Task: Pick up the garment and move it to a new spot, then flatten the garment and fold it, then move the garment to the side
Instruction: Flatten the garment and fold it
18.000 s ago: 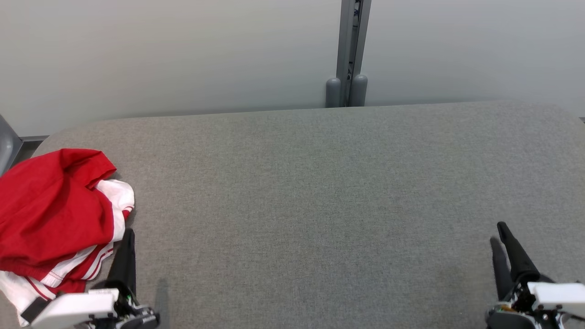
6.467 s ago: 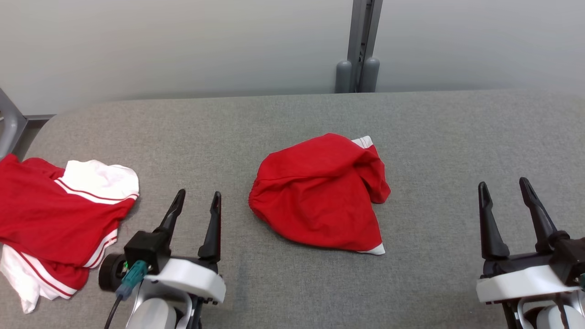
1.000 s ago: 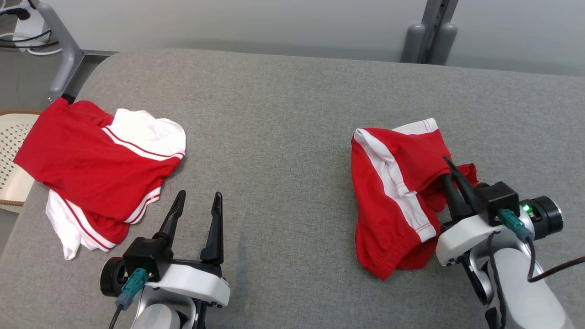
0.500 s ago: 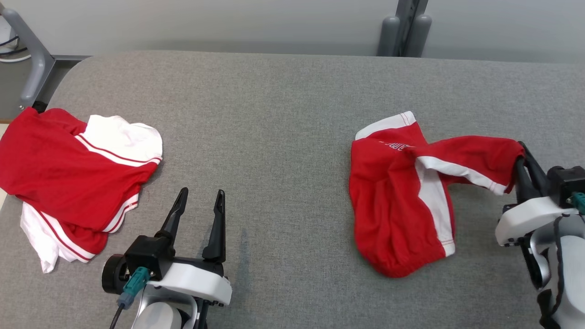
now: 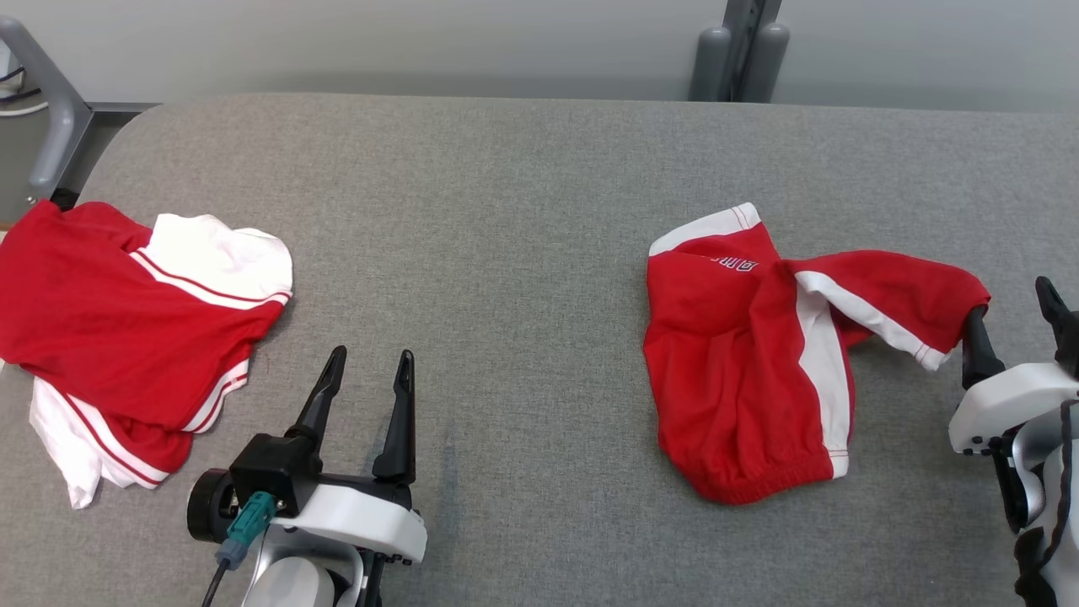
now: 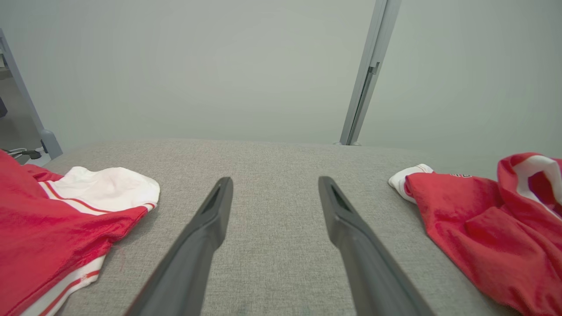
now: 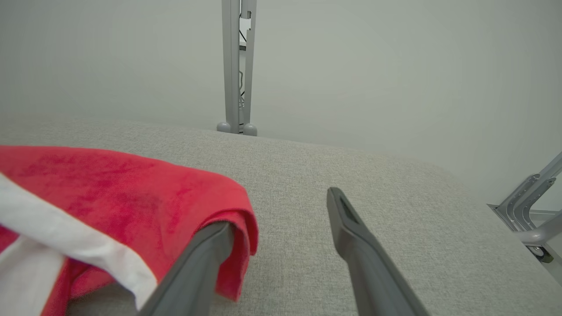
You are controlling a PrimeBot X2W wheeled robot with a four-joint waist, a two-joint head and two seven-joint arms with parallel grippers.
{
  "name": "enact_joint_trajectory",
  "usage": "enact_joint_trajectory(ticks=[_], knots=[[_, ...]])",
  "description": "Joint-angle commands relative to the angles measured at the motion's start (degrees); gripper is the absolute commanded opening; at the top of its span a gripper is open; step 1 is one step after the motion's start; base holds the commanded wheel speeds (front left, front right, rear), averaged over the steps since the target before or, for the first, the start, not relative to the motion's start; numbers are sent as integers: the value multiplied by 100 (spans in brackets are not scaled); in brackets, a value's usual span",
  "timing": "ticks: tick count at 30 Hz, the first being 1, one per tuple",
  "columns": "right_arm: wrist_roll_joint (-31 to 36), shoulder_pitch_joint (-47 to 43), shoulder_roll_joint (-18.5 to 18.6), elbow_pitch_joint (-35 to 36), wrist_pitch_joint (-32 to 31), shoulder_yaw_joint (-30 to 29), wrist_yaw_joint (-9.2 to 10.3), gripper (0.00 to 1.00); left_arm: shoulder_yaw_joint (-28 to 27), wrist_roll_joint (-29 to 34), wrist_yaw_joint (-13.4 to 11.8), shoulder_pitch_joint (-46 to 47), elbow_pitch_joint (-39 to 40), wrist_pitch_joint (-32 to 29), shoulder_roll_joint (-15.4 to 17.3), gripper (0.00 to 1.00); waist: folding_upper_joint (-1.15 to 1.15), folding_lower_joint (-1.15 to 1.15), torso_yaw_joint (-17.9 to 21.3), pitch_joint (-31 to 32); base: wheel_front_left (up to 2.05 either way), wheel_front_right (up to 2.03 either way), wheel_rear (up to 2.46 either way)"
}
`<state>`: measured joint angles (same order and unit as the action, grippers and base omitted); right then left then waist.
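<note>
The garment [image 5: 742,379] is a pair of red shorts with white side stripes, lying crumpled right of centre on the grey padded table [image 5: 523,211]. One leg stretches out to the right. My right gripper [image 5: 1009,302] stands open at that leg's hem. In the right wrist view the red cloth [image 7: 109,188] drapes over the tip of the left finger, and nothing sits between the open jaws [image 7: 279,208]. My left gripper [image 5: 371,354] is open and empty over bare table at the lower left, well apart from the garment [image 6: 483,228].
A second red and white garment [image 5: 126,312] lies heaped at the table's left edge, also seen in the left wrist view [image 6: 52,219]. A grey post [image 5: 733,51] stands behind the table's far edge. A metal frame leg [image 7: 527,206] shows off the right side.
My right gripper has opened and let go of the garment's leg after drawing it out to the right. The leg now rests over one finger. The left arm has also moved.
</note>
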<state>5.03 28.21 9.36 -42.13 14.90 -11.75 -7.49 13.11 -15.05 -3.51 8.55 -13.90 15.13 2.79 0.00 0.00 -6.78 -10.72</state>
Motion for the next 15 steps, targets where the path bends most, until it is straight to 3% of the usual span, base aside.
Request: enact_joint_trajectory(ticks=[1, 15], knots=[[-4, -57, -28, 14, 38, -22, -1, 100, -16, 43, 16, 75, -9, 3, 21, 100, 0, 0, 22, 18, 0, 0, 0], [-933, -1383, -457, 1820, 37, 796, -1, 100, -139, 79, 25, -5, 48, 3, 20, 100, 0, 0, 280, 149, 0, 0, 0]])
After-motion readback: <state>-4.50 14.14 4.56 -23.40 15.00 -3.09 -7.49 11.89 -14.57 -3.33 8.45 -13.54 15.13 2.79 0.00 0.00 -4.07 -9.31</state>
